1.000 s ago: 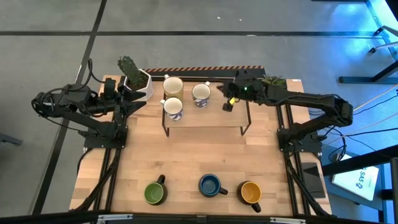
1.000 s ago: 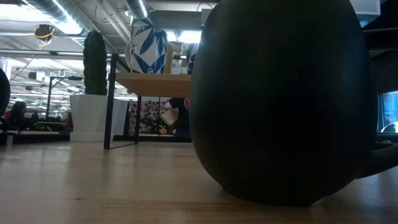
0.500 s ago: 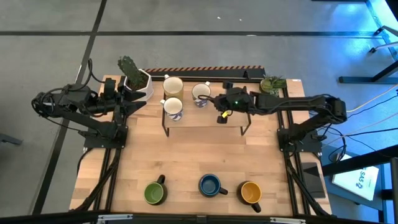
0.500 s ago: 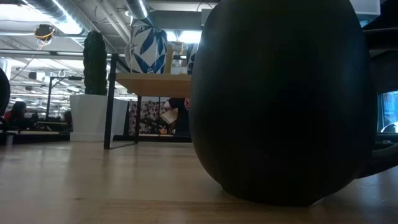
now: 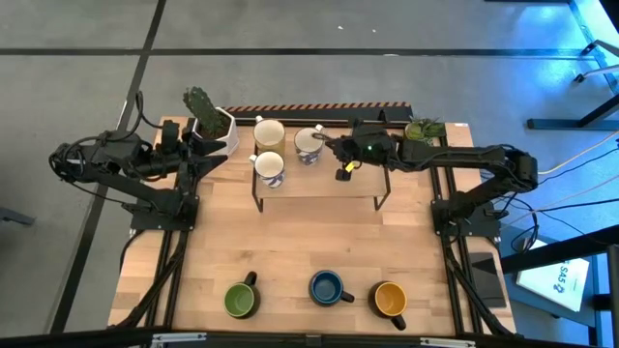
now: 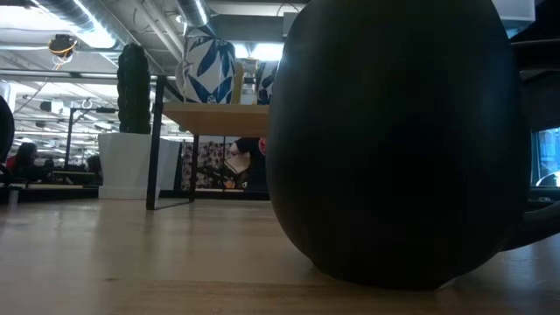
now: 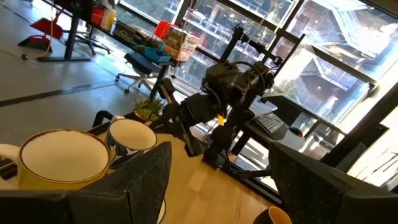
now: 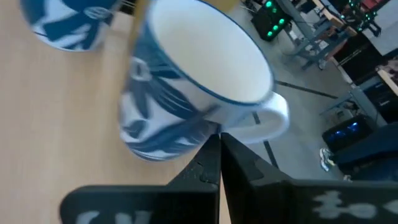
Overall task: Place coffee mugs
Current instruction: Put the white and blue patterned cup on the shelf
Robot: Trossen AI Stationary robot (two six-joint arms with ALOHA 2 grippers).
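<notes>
Blue-patterned mug point(image 8: 186, 93) against right pincer point(image 8: 217, 163)

- High view: you look straight down on the whole table point(image 5: 290, 242).
- Low view: you sit at table-top level, a dark mug point(image 6: 394, 140) filling frame right.
- Wrist views: both close on the shelf point(image 5: 314, 184), shared with the high view.
</notes>
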